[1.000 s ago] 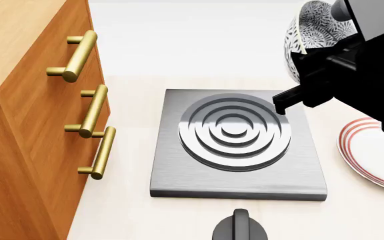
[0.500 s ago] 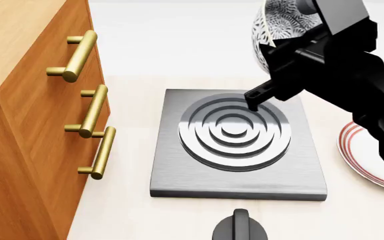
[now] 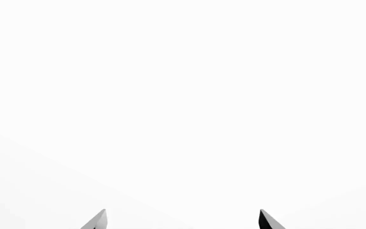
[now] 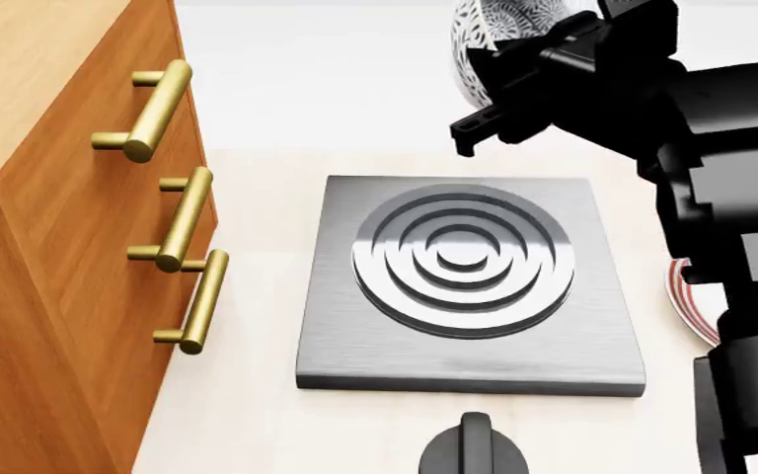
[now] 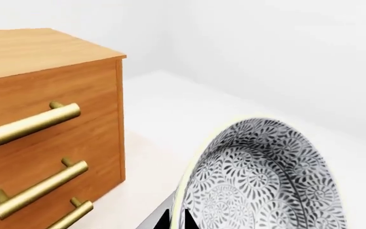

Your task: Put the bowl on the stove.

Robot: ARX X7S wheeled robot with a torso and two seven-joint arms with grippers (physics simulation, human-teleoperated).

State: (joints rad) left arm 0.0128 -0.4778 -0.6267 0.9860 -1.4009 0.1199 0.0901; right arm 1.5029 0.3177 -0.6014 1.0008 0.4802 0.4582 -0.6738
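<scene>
The bowl [image 4: 492, 35], white with a dense grey-blue floral pattern, hangs tilted on its side in the air above the far edge of the stove [image 4: 472, 281], a flat square dark grey hotplate with raised rings. My right gripper [image 4: 504, 99] is shut on the bowl's rim; in the right wrist view its two dark fingertips [image 5: 169, 220] pinch the cream rim of the bowl [image 5: 266, 181]. My left gripper [image 3: 183, 222] shows only two tips, wide apart, against blank white; it is open and empty.
A wooden drawer cabinet [image 4: 76, 227] with brass handles stands left of the stove. A round black knob [image 4: 474, 449] sits at the front edge. A red-ringed white plate [image 4: 689, 296] lies to the right, mostly hidden behind my right arm.
My right gripper has carried the bowl leftward and up, from over the stove's right corner to above its far edge. The arm now covers most of the plate.
</scene>
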